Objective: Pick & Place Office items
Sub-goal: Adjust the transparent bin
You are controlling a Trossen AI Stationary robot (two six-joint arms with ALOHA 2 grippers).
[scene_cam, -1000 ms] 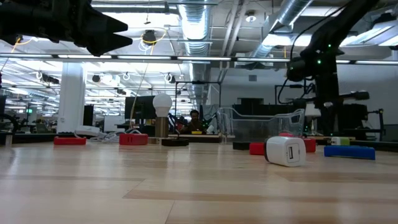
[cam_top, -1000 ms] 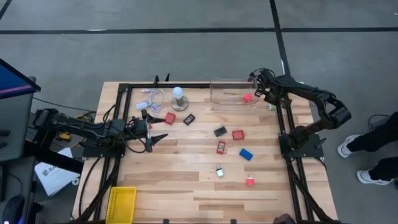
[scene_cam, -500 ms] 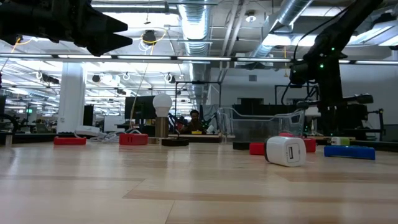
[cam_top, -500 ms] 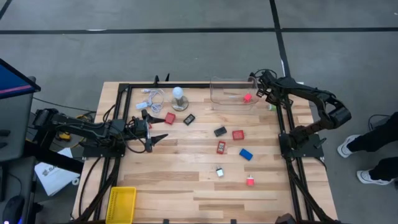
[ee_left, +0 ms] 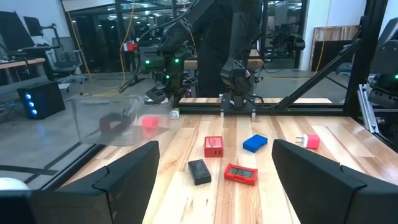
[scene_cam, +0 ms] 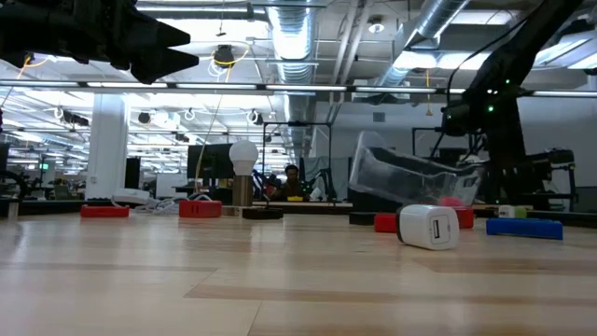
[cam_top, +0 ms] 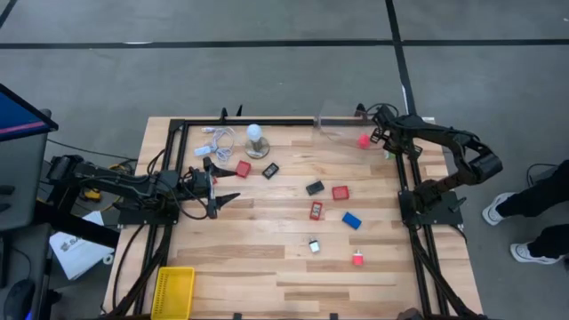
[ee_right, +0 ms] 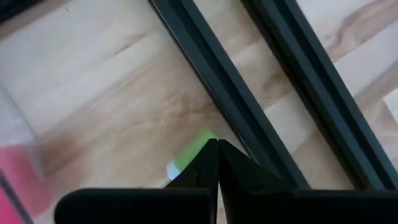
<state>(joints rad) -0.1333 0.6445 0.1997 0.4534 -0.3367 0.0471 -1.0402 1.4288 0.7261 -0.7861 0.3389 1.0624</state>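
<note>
Left arm (cam_top: pixel 133 182) raised; right one's (cam_top: pixel 444 142) jaws shut.

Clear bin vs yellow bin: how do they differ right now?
The clear bin is see-through and tipped up on edge at the table's far right, by the shut right gripper; the yellow bin is opaque and sits flat at the near left corner. A red block lies at the clear bin; the yellow bin appears empty. Both are far larger than the blocks.

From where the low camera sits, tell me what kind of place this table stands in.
Likely a large open lab or workshop: exposed ceiling ducts and rows of strip lights run overhead, and desks with monitors stretch behind the wooden table, with a person seated there.
</note>
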